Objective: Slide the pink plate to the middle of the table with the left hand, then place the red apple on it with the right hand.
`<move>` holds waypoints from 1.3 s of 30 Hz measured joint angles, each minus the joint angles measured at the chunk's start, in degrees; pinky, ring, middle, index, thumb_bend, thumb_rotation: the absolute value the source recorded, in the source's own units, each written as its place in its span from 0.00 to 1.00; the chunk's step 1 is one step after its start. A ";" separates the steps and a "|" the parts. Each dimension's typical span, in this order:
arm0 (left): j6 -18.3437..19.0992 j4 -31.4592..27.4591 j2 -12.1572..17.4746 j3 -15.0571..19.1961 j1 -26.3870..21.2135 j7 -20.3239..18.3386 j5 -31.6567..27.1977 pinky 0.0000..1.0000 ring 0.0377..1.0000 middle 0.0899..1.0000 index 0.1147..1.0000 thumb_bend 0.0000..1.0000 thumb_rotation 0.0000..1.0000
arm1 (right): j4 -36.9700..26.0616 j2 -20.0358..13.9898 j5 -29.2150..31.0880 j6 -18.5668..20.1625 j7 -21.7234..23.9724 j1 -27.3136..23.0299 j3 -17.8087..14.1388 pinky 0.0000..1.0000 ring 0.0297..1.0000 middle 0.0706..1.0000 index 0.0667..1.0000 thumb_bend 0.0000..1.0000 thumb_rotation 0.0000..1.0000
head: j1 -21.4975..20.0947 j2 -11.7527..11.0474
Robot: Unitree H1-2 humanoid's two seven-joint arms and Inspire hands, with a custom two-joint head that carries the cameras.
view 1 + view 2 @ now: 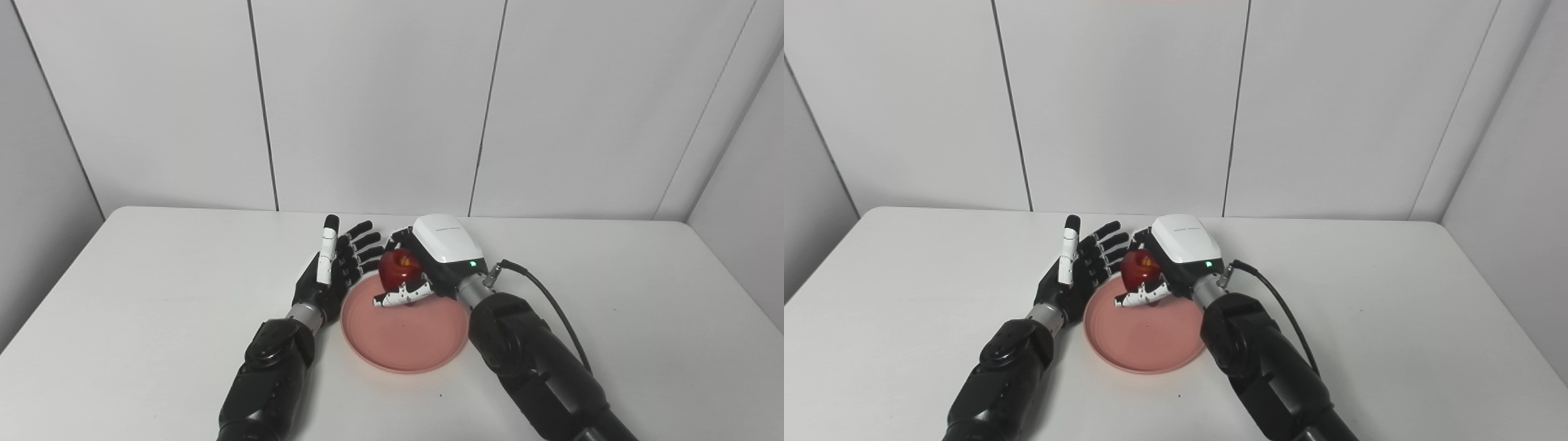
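Two hands: both of mine are over the white table (153,306), close together near its middle.
Right hand (429,263): my fingers and thumb are wrapped around the red apple (399,267), holding it above the far part of the pink plate (404,343); whether the fruit touches the plate I cannot tell.
Right thumb (401,297): it runs under the apple, white-tipped and pointing to my left.
Apple: its stem dimple faces up and toward the camera, showing a yellowish hollow.
Left hand (334,269): empty, with the fingers spread wide and pointing away from me, palm turned toward the apple.
Left hand placement: it sits at the plate's left far edge, just beside the apple; contact with the rim is not clear.
Plate: flat on the table around the middle, between my two forearms, its near half bare.
Right wrist: a white housing with a small green light (472,264) sits on the back of the hand, and a black cable (551,300) loops off toward my right.
Backdrop: pale wall panels (380,104) stand behind the table.
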 measured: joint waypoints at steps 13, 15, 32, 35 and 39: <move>-0.11 0.07 -0.02 0.09 0.00 0.20 -0.01 0.79 0.78 0.81 0.79 0.93 1.00 | 0.20 -0.13 -0.03 -0.09 0.07 1.56 0.26 0.15 0.19 0.26 0.46 0.50 0.15 | 0.00 0.26; -0.12 0.08 -0.02 0.08 0.00 0.20 0.00 0.79 0.79 0.81 0.79 0.93 1.00 | 0.46 -0.14 -0.04 -0.13 -0.07 1.73 0.39 0.16 0.20 0.27 0.46 0.50 0.15 | 0.09 0.35; -0.36 0.42 -0.04 0.13 -0.19 0.20 -0.01 0.80 0.79 0.81 0.79 0.92 1.00 | 1.48 -0.56 -0.15 -0.88 -1.32 2.02 0.73 0.17 0.22 0.29 0.46 0.50 0.17 | 0.26 0.00; -0.36 0.38 -0.03 0.13 -0.18 0.24 -0.01 0.79 0.78 0.80 0.78 0.92 1.00 | 1.43 -0.61 -0.30 -0.98 -1.31 2.01 0.81 0.18 0.22 0.30 0.46 0.50 0.18 | 0.26 0.00; -0.36 0.40 -0.03 0.13 -0.18 0.26 -0.01 0.78 0.79 0.80 0.78 0.91 1.00 | 0.84 -0.77 -1.64 -0.97 -0.88 2.01 1.18 0.20 0.26 0.34 0.61 0.67 0.62 | 0.26 -0.09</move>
